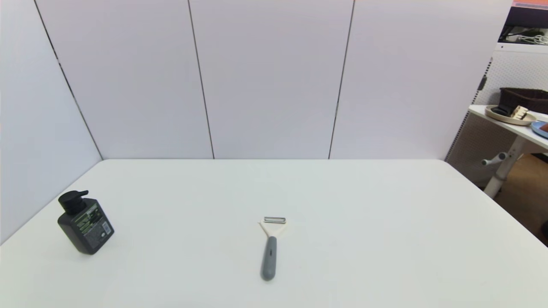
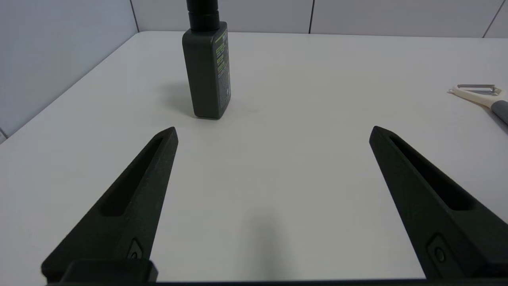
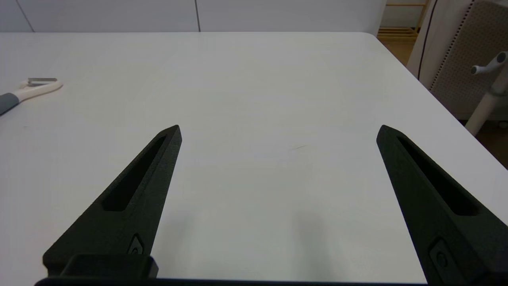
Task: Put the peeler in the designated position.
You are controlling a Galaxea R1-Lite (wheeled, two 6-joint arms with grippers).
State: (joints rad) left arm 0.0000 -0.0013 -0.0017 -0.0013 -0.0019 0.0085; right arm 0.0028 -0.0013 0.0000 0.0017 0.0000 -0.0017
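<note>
- Standing upright at the far left of the white table [image 1: 351, 256], near its left edge: a dark grey pump bottle [image 1: 84, 224] with a black pump head and a printed label with green lettering. Nothing touches it.
- Left gripper [image 2: 273, 133]: parked low over the near-left part of the table, out of the head view. Its two black fingers [image 2: 131, 198] are spread wide with only bare tabletop between them. The bottle is ahead of it, the peeler off to its right.
- Peeler [image 1: 270, 248]: lying flat on the table near the middle, towards the near edge, well apart from the bottle. Grey handle points to the near side; cream-white fork and short metal blade point to the far side. Neither gripper touches it.
- Right gripper [image 3: 278, 131]: parked low over the near-right part of the table, also out of the head view. Fingers [image 3: 133, 196] set wide apart, holding nothing; the peeler is well off to its left.
- Far right, beyond the table: a second white table [image 1: 509, 128] carrying a plate and a dark basket.
</note>
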